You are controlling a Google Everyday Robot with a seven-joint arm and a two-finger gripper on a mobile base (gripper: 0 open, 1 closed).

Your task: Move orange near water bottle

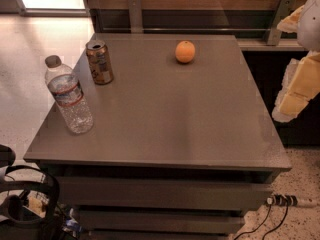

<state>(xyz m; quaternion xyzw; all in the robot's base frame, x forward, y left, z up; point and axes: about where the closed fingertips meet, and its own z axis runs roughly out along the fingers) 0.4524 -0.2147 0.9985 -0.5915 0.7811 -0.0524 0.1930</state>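
The orange (185, 51) lies at the far middle of the grey table (170, 119). The water bottle (68, 96), clear with a grey-white cap and a white-blue-red label, stands near the table's left edge, well apart from the orange. My gripper (294, 54) hangs off the table's right side, level with its far half and to the right of the orange. Its two cream-yellow fingers (296, 89) stand apart with nothing between them.
A brown-gold soda can (99, 62) stands at the far left of the table, behind the bottle. A wooden wall with metal brackets (134, 14) runs behind the table. Cables (280, 204) and dark gear (25, 204) lie on the floor in front.
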